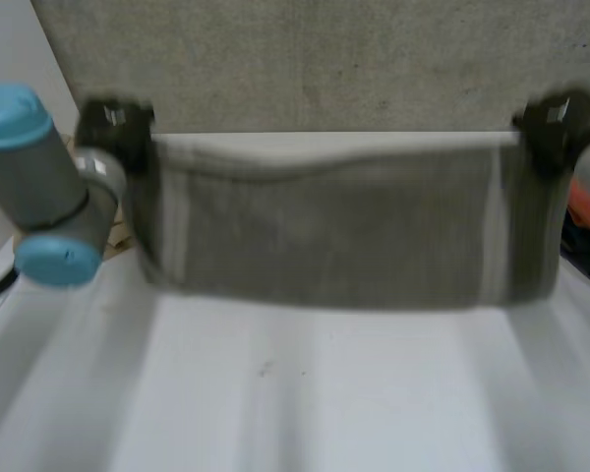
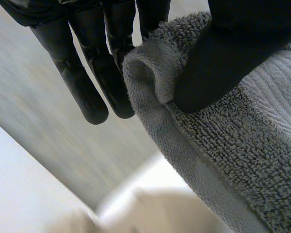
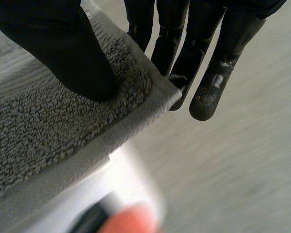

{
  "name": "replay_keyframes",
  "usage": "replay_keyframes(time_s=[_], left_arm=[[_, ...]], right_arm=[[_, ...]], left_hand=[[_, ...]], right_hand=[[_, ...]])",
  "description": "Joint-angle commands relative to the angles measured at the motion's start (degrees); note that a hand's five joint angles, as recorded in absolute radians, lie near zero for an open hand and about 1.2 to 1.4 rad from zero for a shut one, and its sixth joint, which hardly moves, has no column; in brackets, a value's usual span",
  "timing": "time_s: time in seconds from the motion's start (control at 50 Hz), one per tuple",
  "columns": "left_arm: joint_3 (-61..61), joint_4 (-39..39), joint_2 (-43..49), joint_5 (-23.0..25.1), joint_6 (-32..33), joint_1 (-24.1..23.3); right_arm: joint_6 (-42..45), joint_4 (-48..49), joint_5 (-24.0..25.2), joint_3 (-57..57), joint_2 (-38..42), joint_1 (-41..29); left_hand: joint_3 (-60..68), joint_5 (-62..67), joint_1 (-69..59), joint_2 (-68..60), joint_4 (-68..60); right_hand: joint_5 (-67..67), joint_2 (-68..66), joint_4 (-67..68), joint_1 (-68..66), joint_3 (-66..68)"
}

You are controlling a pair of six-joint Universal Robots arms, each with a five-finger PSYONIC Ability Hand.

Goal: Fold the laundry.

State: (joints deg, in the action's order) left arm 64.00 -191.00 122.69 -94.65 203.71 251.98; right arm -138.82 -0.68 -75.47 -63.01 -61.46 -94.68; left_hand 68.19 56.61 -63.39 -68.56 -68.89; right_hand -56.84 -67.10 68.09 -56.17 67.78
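Hanging between both hands, the towel (image 1: 324,226) is stretched wide above the counter (image 1: 305,393), probably so it can come down flat for an even fold. The left hand (image 1: 113,123) pinches one top corner between thumb and fingers (image 2: 87,92); the right hand (image 1: 551,123) pinches the other corner likewise. The lower edge hangs free, and open counter lies in front.

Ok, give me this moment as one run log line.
towel: held spread between both hands over table | left hand: pinching one top corner | right hand: pinching other top corner
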Motion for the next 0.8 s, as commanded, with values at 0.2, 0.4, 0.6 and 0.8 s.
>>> replay_keyframes(time_s=[0.2,0.4,0.6,0.8], left_arm=[[-6.80,-20.82,-6.76,-1.94,-10.88,0.44],[13.42,-20.99,-5.62,0.34,-10.88,3.52],[26.69,-20.29,-0.34,6.41,-10.09,3.96],[43.20,-2.50,-21.49,7.37,-0.80,6.59]], right_arm=[[-16.83,36.19,-1.97,-1.15,-7.36,-1.82],[-16.57,33.12,8.66,-11.95,-2.62,-1.29],[-10.16,23.64,16.05,-21.98,2.66,-0.94],[6.24,-13.57,15.71,-27.43,-10.14,6.69]], left_hand=[[11.81,13.39,-16.61,-11.44,-11.11],[11.81,13.39,-16.61,-11.44,-11.11],[11.81,13.39,-16.61,-11.44,-11.11],[11.81,13.39,-16.61,-11.44,-11.11]], right_hand=[[-13.16,-12.90,11.91,-23.83,12.22],[-13.16,-12.90,11.91,-23.83,12.22],[-13.16,-12.90,11.91,-23.83,12.22],[-13.16,-12.90,11.91,-23.83,12.22]])
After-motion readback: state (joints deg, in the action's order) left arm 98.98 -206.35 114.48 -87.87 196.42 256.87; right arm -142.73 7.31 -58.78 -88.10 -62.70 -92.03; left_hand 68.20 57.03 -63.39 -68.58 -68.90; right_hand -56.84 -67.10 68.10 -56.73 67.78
